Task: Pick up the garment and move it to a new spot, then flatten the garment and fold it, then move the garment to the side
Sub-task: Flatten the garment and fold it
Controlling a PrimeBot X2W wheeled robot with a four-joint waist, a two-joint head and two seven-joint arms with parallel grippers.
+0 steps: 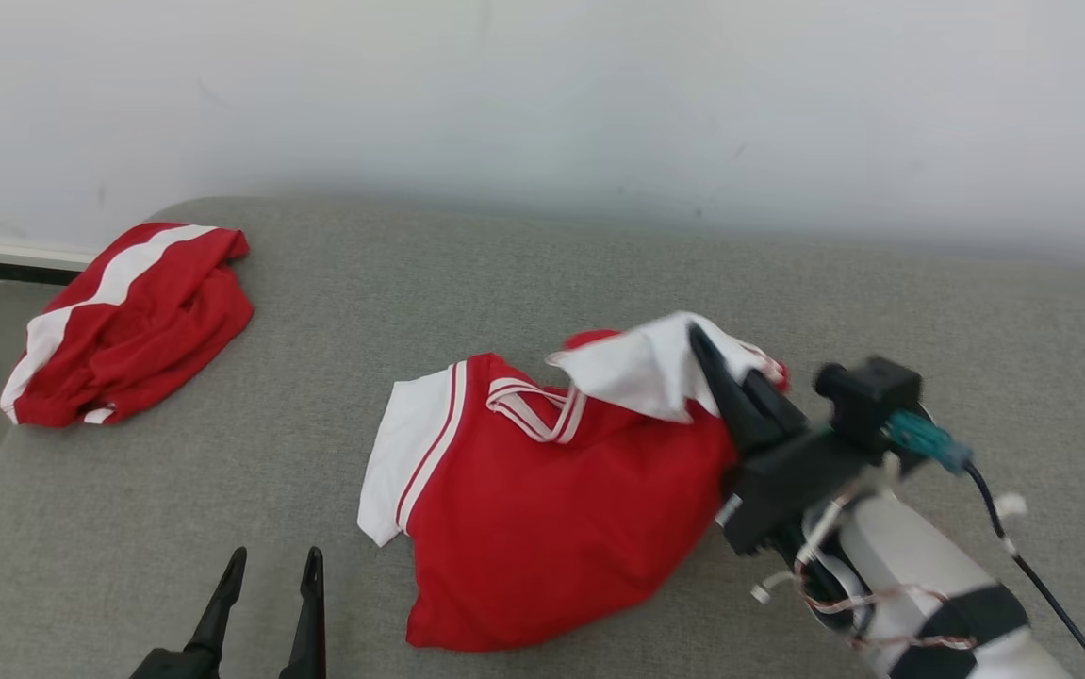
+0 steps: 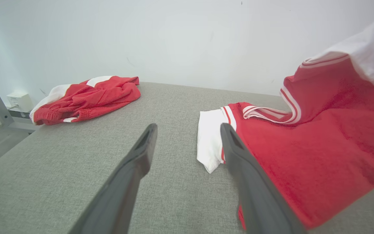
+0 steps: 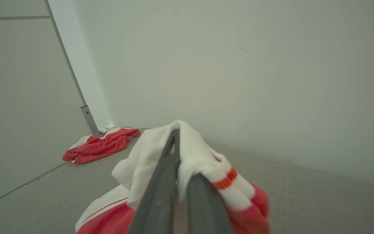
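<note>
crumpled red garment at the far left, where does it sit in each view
Head view: crumpled garment upper left, at the far left corner.
Left wrist view: crumpled garment left of middle, far off.
Right wrist view: crumpled garment lower left, small and far.
Shared landmark: the red jersey, nearer and to its right in every view.

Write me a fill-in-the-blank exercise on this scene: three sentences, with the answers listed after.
1. The right tool is ____ on the white sleeve of the red shirt.
2. The left tool stands ____, holding nothing.
3. A second red-and-white garment lies at the far ____ corner of the grey surface.
Missing words: shut; open; left.
</note>
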